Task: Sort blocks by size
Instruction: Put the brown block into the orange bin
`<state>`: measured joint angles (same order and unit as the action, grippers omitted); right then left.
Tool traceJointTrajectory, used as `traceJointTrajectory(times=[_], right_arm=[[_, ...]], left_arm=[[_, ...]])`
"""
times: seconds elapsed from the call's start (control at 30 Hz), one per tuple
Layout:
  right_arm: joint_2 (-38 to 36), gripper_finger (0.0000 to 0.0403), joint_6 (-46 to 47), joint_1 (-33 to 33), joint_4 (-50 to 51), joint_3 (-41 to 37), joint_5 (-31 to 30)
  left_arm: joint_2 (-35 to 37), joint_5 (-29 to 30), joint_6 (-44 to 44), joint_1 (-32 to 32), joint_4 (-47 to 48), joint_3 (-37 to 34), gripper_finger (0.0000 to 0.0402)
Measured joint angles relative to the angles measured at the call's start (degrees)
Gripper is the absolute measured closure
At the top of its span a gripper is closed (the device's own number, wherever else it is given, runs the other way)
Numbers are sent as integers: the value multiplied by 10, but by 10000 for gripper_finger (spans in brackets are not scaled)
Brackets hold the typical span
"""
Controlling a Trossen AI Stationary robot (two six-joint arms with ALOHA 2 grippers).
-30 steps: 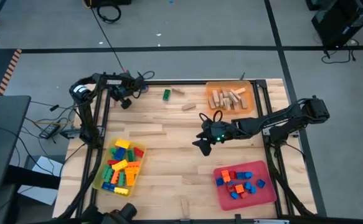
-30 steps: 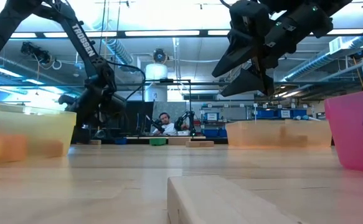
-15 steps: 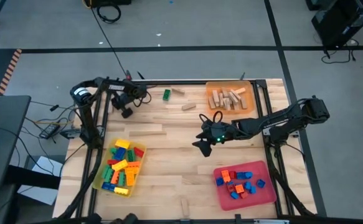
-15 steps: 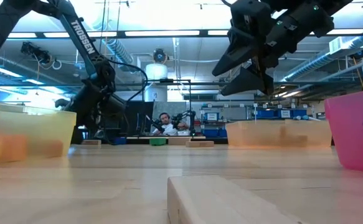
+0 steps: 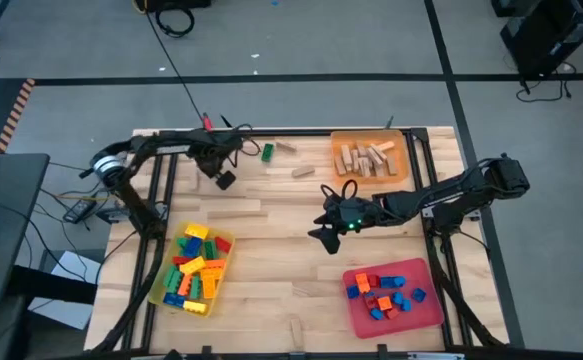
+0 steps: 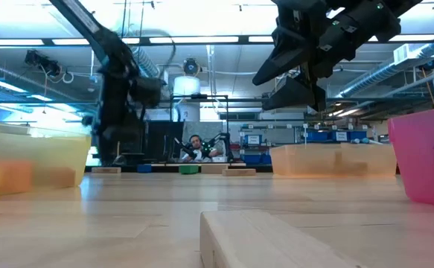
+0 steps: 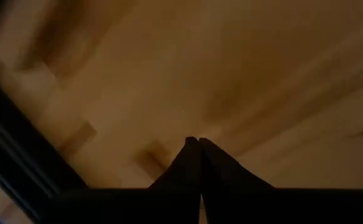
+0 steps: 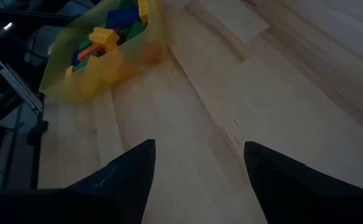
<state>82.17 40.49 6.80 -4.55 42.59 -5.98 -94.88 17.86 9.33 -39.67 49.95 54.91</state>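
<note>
A green block [image 5: 267, 152] and two tan wooden blocks [image 5: 286, 147] [image 5: 303, 172] lie loose on the table near its far edge. Another tan block [image 5: 296, 330] lies at the near edge. My left gripper [image 5: 227, 181] is shut and holds nothing. It hangs over bare wood to the left of the green block, and in the left wrist view its fingers [image 7: 198, 146] point down at the boards. Over the table's middle my right gripper [image 5: 323, 240] hangs open with nothing between its fingers [image 8: 197, 149].
A yellow tray [image 5: 161, 285] of mixed coloured bricks stands at the near left. A red tray [image 5: 433, 310] with blue and orange bricks stands at the near right. An orange tray [image 5: 343, 140] of wooden pieces stands at the far right. Bare wood lies between them.
My left gripper has swung from the far left corner toward the table's right, closer to the green block, and has tipped to point more steeply down. It has stayed shut.
</note>
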Motion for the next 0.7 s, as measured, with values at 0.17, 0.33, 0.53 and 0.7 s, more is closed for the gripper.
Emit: traceJointTrajectory(times=[0.17,0.33,0.53,0.7], right_arm=[[0,143,0,3,-2,0,0],[0,146,0,3,-6,0,0],[0,144,-2,3,-11,0,0],[0,146,-2,3,-17,0,0]], left_arm=[[88,-5,17,23,7,8,401],[143,44,33,17,71,18,401],[145,40,64,14,101,18,385],[137,41,93,14,93,19,330]])
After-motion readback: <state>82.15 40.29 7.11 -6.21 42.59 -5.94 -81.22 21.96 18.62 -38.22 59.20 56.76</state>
